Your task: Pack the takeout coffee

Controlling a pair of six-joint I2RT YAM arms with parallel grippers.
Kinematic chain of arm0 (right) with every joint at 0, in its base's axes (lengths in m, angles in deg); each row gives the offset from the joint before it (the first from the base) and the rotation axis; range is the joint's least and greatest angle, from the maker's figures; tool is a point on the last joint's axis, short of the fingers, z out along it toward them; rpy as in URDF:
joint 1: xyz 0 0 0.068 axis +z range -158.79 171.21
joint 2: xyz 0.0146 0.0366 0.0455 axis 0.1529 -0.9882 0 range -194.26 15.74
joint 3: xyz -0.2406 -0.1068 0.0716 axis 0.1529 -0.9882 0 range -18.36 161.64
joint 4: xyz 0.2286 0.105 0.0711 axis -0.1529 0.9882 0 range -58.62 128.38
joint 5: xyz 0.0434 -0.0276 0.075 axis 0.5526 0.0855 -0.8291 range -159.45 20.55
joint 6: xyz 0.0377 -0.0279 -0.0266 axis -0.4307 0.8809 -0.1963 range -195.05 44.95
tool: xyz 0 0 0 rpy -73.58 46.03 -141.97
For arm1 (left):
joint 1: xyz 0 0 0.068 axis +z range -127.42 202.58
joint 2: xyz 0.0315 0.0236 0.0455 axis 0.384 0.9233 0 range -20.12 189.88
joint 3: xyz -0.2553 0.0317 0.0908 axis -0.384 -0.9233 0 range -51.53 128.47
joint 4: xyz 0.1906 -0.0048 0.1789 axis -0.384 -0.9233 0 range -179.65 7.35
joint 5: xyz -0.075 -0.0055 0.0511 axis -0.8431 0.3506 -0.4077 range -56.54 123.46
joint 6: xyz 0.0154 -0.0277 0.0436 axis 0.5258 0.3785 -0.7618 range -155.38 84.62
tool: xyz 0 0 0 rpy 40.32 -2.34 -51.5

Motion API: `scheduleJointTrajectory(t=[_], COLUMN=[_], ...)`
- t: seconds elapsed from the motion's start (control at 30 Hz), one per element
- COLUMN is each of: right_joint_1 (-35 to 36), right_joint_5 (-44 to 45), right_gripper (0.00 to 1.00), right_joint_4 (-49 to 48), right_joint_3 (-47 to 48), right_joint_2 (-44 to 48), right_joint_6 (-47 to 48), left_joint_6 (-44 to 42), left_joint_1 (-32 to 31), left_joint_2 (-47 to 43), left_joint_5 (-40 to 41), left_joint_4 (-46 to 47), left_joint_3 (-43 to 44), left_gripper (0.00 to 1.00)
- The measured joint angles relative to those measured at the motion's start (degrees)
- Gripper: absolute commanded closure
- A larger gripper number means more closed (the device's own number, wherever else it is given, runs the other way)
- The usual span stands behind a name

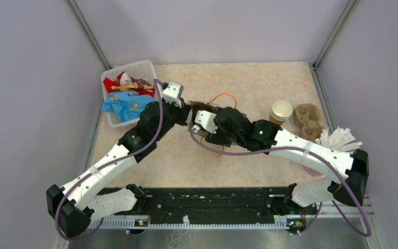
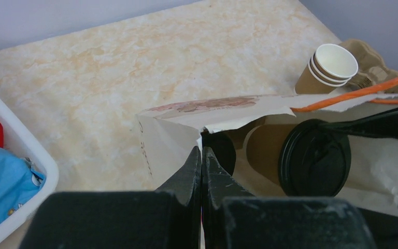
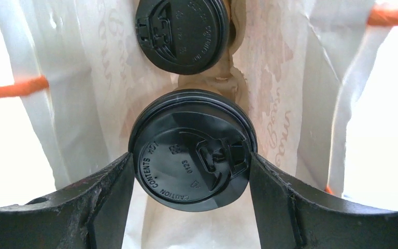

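Two takeout coffees with black lids sit in a pulp carrier (image 3: 229,78) inside a white paper bag (image 3: 83,78) with orange handles. The near coffee (image 3: 192,150) is between the fingers (image 3: 109,197) of my right gripper (image 3: 192,166), which touch both sides of its lid. The far coffee (image 3: 181,33) stands behind it. My left gripper (image 2: 202,155) is shut on the bag's rim (image 2: 171,135) and holds the mouth open; two lids show inside. From above, both grippers (image 1: 189,111) (image 1: 201,124) meet at the bag (image 1: 203,107).
A stack of empty brown cups (image 1: 281,111) and a spare pulp tray (image 1: 309,119) stand at the right. A pink cup of white sticks (image 1: 337,138) is beside the right arm. A white bin (image 1: 127,93) of packets sits at the back left.
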Motion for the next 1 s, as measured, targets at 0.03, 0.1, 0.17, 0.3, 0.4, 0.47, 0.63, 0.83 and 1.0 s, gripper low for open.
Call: scheduleJointTrajectory(t=[0.03,0.1,0.17,0.3,0.4,0.47,0.63,0.83,1.0], right_joint_1=[-0.02,-0.02,-0.17,-0.83,-1.38,-1.51,-2.40,-2.89,-2.99], right_joint_5=[0.17,0.61,1.01,1.62,1.92,1.99,1.70,0.57,0.22], right_gripper=[0.50,0.50,0.50,0.50,0.50,0.50,0.50,0.51,0.51], right_joint_4=[-0.31,-0.59,-0.28,-0.26,-0.22,-0.13,-1.64,-3.76,-6.29], right_joint_3=[-0.81,-2.47,-3.06,-3.23,-3.48,-4.00,-6.71,-10.29,-11.58], right_joint_2=[0.83,2.64,3.82,5.18,6.05,6.62,7.08,7.08,7.08], right_joint_6=[0.39,1.38,2.08,2.78,2.89,2.95,3.74,5.66,6.49], left_joint_6=[-0.15,-0.42,-0.79,-1.20,-1.18,-1.11,-0.74,-0.74,-0.76], left_joint_1=[0.00,0.00,0.00,0.00,0.00,0.00,0.00,0.00,0.00], left_joint_2=[-0.52,-1.11,-1.25,-1.27,-1.73,-2.14,-2.91,-4.28,-5.01], left_joint_5=[-0.52,-1.11,-1.31,-1.11,-1.49,-2.05,-3.74,-4.85,-5.16], left_joint_4=[1.27,2.97,4.39,5.53,6.08,6.05,6.05,5.99,5.97], left_joint_3=[-1.36,-3.34,-4.98,-6.32,-6.82,-7.28,-8.57,-9.84,-10.60], left_gripper=[1.00,1.00,1.00,1.00,1.00,1.00,1.00,1.00,1.00])
